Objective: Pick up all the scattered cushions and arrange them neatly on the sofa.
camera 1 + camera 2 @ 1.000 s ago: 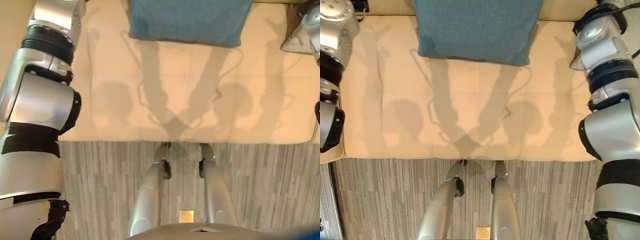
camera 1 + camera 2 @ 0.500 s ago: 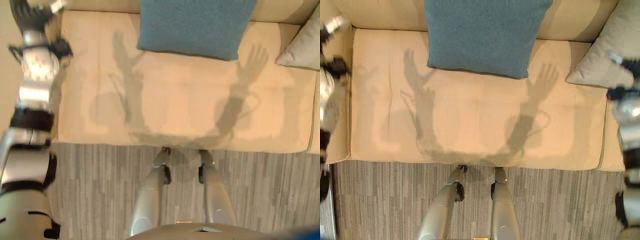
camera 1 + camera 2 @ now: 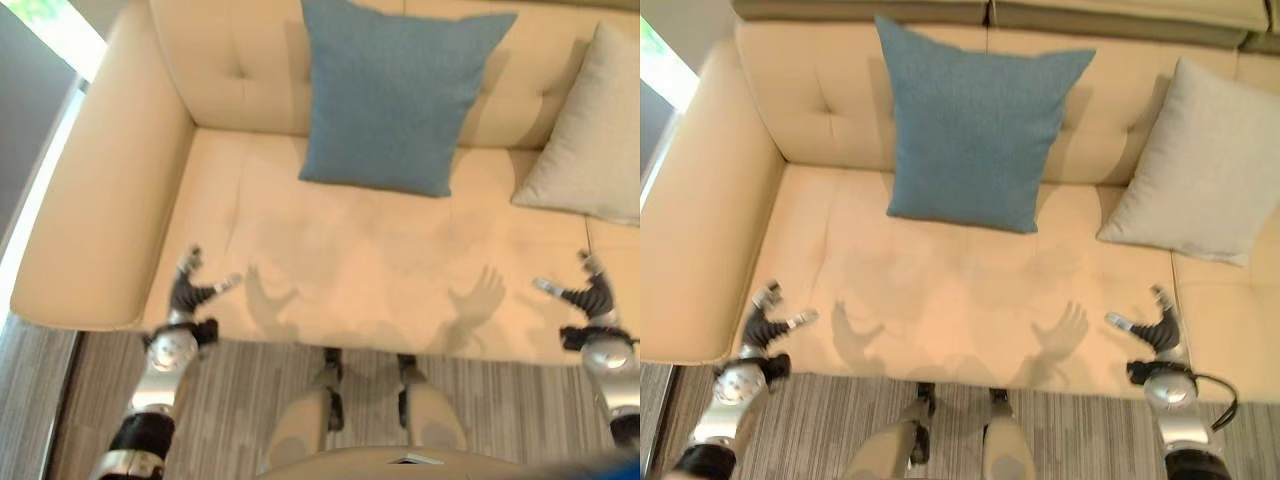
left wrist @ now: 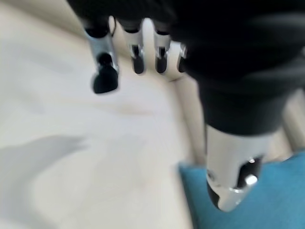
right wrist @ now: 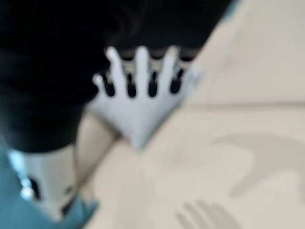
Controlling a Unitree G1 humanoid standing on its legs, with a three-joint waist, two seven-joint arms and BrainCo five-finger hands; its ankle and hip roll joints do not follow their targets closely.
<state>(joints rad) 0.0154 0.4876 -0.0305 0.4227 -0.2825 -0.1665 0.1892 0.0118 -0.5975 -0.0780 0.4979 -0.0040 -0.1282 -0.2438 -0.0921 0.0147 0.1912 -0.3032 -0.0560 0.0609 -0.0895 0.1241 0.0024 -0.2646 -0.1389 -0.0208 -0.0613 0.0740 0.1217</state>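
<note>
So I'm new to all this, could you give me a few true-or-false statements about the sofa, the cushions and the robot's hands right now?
1. The blue cushion stands propped against the sofa backrest. True.
2. The grey cushion lies on the floor. False: it leans on the sofa, to the blue cushion's right.
3. The left hand grips the blue cushion. False: it hovers open near the seat's front edge, holding nothing.
4. The right hand is open and empty. True.
5. The two cushions overlap. False: a stretch of backrest shows between them.
</note>
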